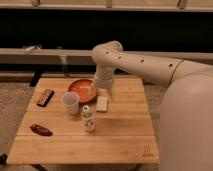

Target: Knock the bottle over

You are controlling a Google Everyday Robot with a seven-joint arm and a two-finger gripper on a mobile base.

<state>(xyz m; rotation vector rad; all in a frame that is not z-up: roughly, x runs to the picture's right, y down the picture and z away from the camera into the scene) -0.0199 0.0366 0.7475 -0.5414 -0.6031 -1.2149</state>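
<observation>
The bottle (pixel 88 119) is small, slim and translucent whitish with a white cap. It stands upright near the middle of the wooden table (pixel 120 135). My gripper (pixel 102 93) hangs from the white arm behind the bottle, over the orange bowl's right edge and well above the flat white block. It is well apart from the bottle.
An orange bowl (pixel 81 90) sits at the back middle. A white cup (pixel 70 102) stands left of the bottle. A flat white block (pixel 102 104) lies right of the cup. A dark remote-like object (pixel 45 97) lies at the left, a red-brown packet (pixel 41 130) at the front left.
</observation>
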